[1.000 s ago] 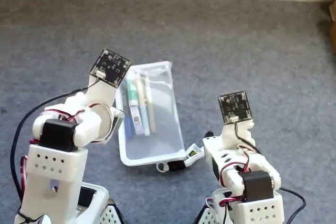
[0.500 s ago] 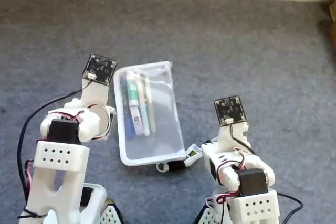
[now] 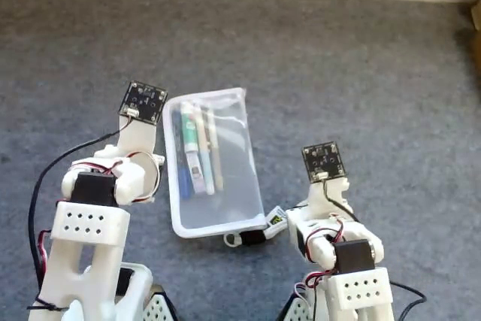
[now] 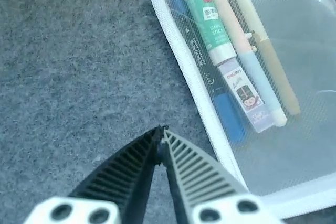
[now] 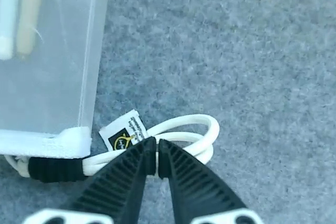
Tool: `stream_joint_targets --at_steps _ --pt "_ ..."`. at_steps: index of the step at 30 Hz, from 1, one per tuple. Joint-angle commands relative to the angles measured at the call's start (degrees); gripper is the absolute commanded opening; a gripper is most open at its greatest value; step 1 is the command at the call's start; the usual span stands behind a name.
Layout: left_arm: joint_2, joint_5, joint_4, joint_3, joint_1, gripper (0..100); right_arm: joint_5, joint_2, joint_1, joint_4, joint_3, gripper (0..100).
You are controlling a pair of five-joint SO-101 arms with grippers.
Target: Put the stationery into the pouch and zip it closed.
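Ok so both pincers are clenched. The left pincer [image 4: 161, 132] has its tips pressed together on themselves, just above the grey carpeted worktop [image 4: 73, 51]. The pouch [image 4: 187, 80] lies just beside it, with a strip of bare carpet between the tips and the white rim.

The right pincer [image 5: 156, 145] is squeezed tight too, tips meeting right over the white cord loop [image 5: 214, 129] that comes off the pouch's near corner. Can't tell if the tips actually touch the cord. Right next to those tips there's a little tag [image 5: 126, 129]. A bit further along, a black sleeve [image 5: 55, 169] bunches the cord strands together against the pouch's white edge.

Farther out from the left pincer, the stationery is all inside the clear pouch, lying side by side along its length. A blue pen [image 4: 226, 114] is closest to the rim, then a green glue stick [image 4: 210, 30], then a few pale pens [image 4: 257, 72] beyond those. The pouch lies flat on the worktop between the two arms.
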Motion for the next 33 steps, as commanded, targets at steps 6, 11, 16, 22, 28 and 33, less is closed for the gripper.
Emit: stream_joint_targets --at_steps 6,11,16,22,28,33 --pt "-7.08 0.62 -3.87 3.65 -0.57 0 -0.26 0.31 0.48 -6.81 4.70 0.4" --pt "-21.14 0.62 -5.80 11.03 -0.57 0 -0.26 0.31 0.48 -14.20 11.30 0.4" --pt "-32.48 0.62 -5.45 15.69 -0.40 0 -0.35 0.31 0.48 -21.67 17.01 0.4" --pt "-41.98 0.62 -5.36 20.00 -0.31 1 -0.35 0.31 0.48 -25.98 20.26 0.4" --pt "-50.59 0.35 -5.36 25.36 -0.57 1 -0.26 0.31 0.48 -26.07 20.35 0.4" --pt "-54.11 0.26 -5.80 30.46 -0.66 1 -0.09 0.31 0.48 -26.07 20.35 0.4"
